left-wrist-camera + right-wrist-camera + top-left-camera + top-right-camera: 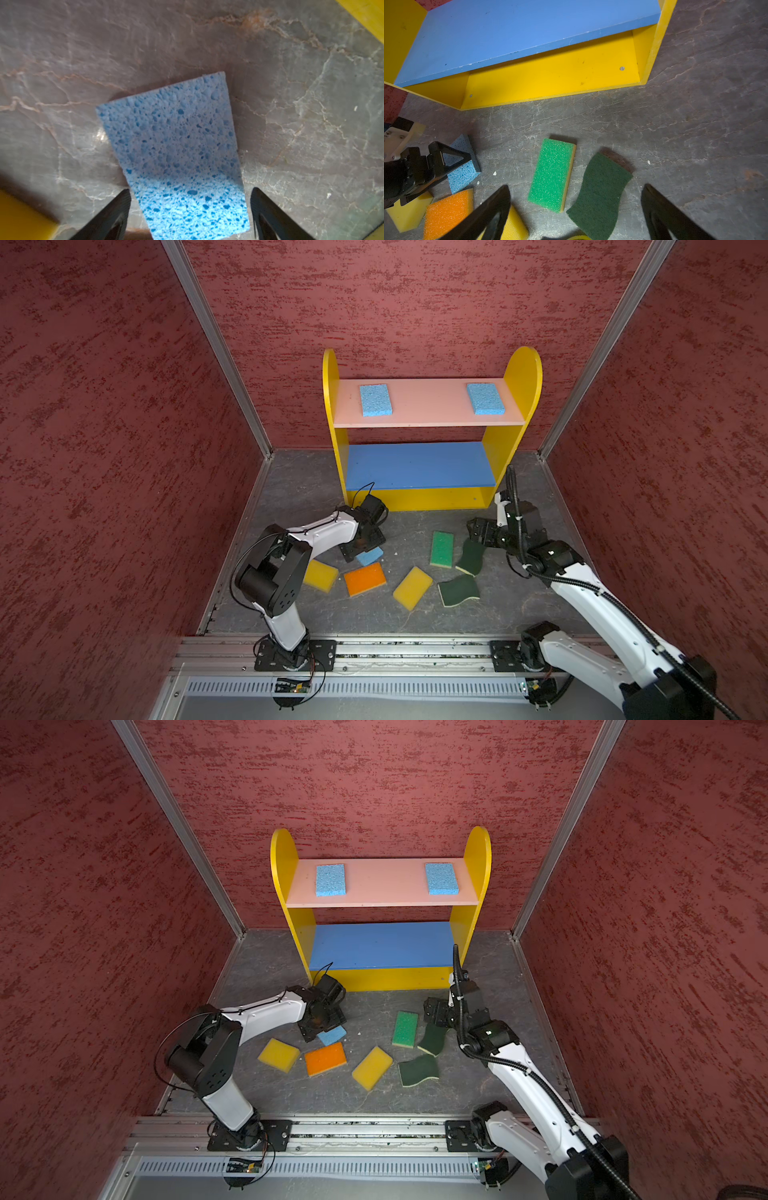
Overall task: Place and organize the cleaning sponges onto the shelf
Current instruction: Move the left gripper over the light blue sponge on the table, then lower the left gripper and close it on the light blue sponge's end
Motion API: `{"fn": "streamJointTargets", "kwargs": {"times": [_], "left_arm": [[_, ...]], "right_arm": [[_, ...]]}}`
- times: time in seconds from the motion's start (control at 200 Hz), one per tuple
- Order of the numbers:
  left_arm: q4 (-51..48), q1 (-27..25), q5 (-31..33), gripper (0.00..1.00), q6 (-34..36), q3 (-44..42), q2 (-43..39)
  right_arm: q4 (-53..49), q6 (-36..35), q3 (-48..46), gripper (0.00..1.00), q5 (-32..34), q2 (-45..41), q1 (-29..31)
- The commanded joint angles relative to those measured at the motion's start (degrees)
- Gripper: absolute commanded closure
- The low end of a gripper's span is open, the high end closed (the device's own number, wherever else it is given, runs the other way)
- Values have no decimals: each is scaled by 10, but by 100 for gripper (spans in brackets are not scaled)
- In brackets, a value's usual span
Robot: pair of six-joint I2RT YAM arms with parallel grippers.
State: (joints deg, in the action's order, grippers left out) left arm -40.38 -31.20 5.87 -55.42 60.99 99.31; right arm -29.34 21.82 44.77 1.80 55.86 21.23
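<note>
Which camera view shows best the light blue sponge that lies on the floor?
The left wrist view: the blue sponge fills the middle, pores sharp, flat between the open fingers. In both top views the left gripper covers part of the sponge. The right wrist view shows the sponge small, partly behind a finger.

No text, label, brand, number or sign can be read on anything here.

Dim, even overhead light, soft shadow beside light blue sponge, slight left-wrist blur, bowed edges.
</note>
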Motion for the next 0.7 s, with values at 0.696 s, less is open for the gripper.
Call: {"fn": "streamJointTargets", "kwargs": {"times": [0.696], "left_arm": [[-33, -63, 21, 22, 80, 110, 96]], "right_arm": [[-2, -4, 7, 1, 26, -15, 3]]}}
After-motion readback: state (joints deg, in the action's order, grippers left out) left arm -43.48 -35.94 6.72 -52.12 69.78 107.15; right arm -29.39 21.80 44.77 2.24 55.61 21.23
